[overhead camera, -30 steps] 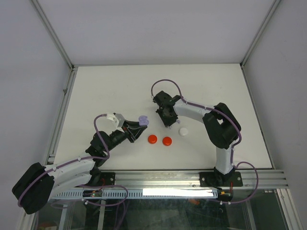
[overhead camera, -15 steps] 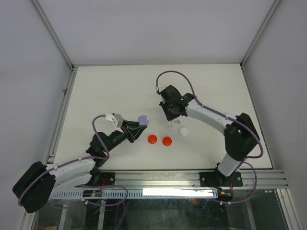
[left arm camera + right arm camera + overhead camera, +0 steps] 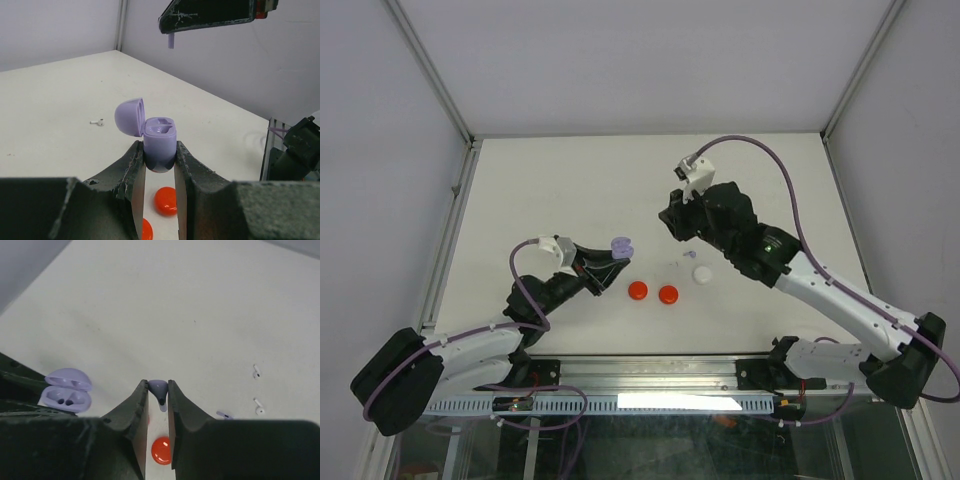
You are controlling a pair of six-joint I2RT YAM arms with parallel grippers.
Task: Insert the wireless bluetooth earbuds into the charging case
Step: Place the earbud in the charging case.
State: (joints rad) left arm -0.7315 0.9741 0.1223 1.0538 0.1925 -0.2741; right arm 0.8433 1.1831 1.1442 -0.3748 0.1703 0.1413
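From above, the left claw (image 3: 613, 259) is clamped on the open lilac charging case (image 3: 619, 246), over the desk (image 3: 540, 180). The right claw (image 3: 673, 222) hangs well to its right; I cannot tell its jaws from here. Two red discs (image 3: 637, 290) and a white disc (image 3: 703, 273) lie between the arms.

On the left wrist camera, both fingers pinch the charging case (image 3: 160, 139), lid tipped back and sockets showing. A white earbud (image 3: 97, 122) lies on the desk beyond.

On the right wrist camera, the right claw (image 3: 158, 396) is closed on a lilac earbud (image 3: 158, 386), high above the desk. The charging case (image 3: 67, 392) sits lower left.
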